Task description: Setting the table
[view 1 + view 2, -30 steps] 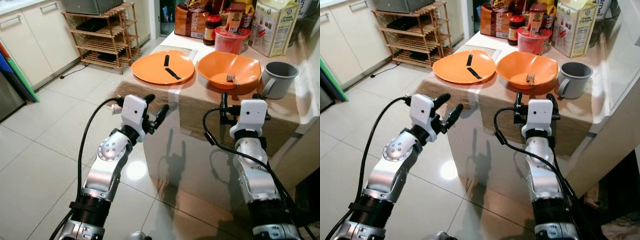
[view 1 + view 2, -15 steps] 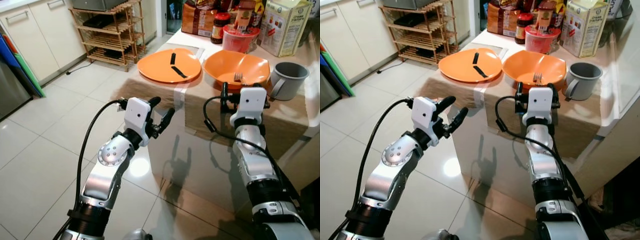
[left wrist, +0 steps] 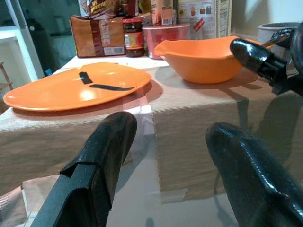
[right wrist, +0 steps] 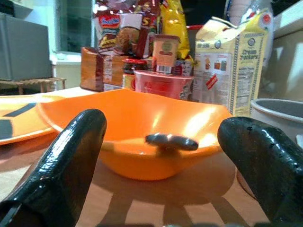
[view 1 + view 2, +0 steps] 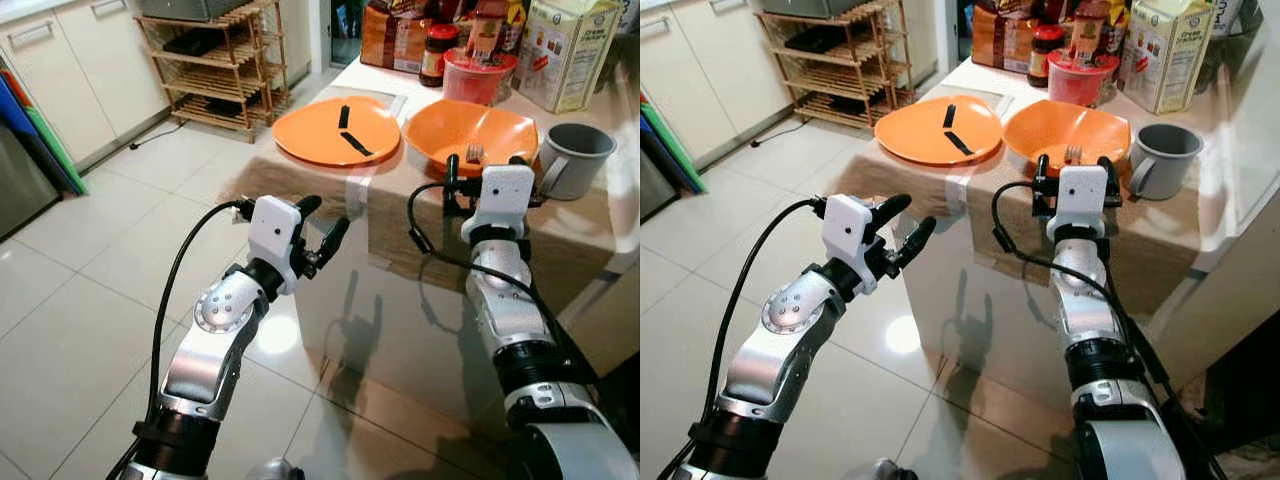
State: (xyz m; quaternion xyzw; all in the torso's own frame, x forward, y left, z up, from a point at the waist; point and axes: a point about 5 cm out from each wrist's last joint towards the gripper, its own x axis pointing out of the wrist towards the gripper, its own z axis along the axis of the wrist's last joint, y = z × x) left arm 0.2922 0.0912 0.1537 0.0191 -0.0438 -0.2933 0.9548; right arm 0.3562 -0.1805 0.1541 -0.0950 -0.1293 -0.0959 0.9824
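Note:
An orange plate [image 5: 336, 131] with two black strips lies on the cloth-covered table [image 5: 400, 215]. To its right sits an orange bowl [image 5: 468, 135] with a metal fork [image 4: 171, 141] resting on its near rim. A grey mug [image 5: 573, 160] stands further right. My right gripper [image 5: 484, 162] is open at the table's front edge, just short of the bowl, with its fingers on either side of the fork's end and nothing held. My left gripper [image 5: 322, 222] is open and empty. It hangs off the table's front left corner, below the plate.
At the back of the table stand a red tub [image 5: 473, 75], a cracker box [image 5: 568, 50], a jar [image 5: 434, 62] and a bread bag [image 5: 392, 40]. A wooden rack [image 5: 215, 70] and white cabinets [image 5: 75, 80] line the far left. Tiled floor [image 5: 90, 300] lies to the left.
My right gripper has moved forward and up to the table edge, close to the bowl and fork. The camera has shifted slightly. The left arm has barely moved.

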